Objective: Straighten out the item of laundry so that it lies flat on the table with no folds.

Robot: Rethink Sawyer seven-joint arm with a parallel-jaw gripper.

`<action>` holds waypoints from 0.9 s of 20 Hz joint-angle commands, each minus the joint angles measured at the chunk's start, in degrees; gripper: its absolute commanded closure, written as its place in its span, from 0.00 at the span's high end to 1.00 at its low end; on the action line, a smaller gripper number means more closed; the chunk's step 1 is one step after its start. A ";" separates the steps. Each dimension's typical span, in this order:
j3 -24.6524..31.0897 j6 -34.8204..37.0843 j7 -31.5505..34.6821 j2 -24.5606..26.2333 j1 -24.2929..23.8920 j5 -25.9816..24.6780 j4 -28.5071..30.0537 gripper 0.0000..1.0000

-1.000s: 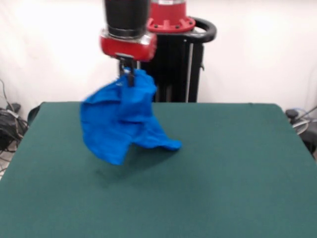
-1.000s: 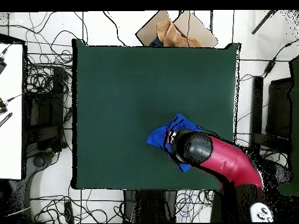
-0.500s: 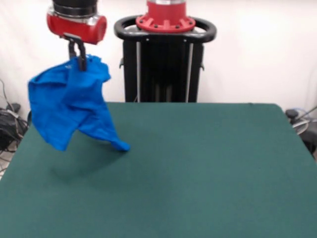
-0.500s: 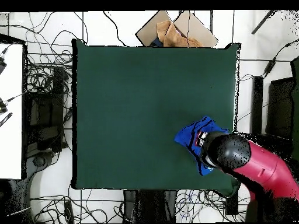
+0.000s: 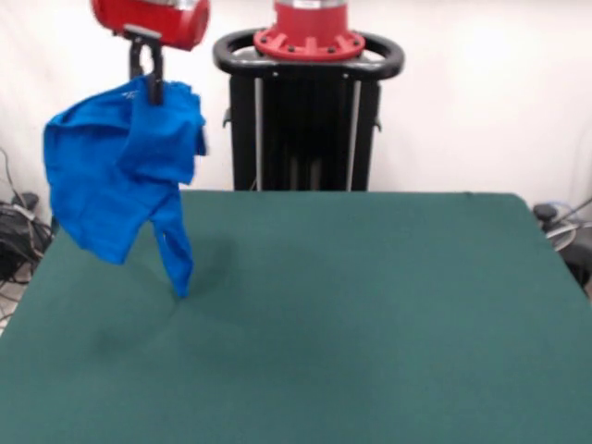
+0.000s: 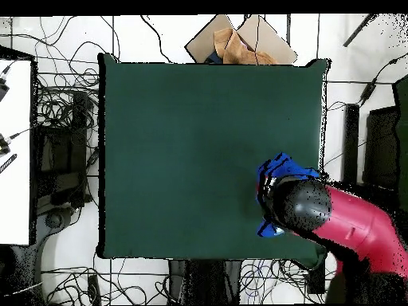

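fingers [image 5: 148,83] pinched on the hanging blue t-shirt [image 5: 116,176].

A glossy red cylindrical wrist housing [image 5: 150,18] is seen at the top edge, with a thin black two-pronged gripper [image 5: 148,81] mounted under it. The pedestal [image 5: 307,111] is built from black vertical bars, ringed by a black tubular hoop and capped by a red round flange with small bolts. From overhead, the arm [image 6: 351,227] is shown as a red tapered link ending in a black rounded cap.
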 commanded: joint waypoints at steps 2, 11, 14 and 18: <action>3.13 -2.37 9.82 0.58 8.25 1.14 7.98 0.00; 9.08 -13.85 8.23 5.57 9.06 11.33 19.17 0.00; 10.07 -18.92 8.74 9.12 9.50 11.17 20.03 0.00; 12.56 -24.03 7.35 14.45 8.51 10.47 20.41 0.00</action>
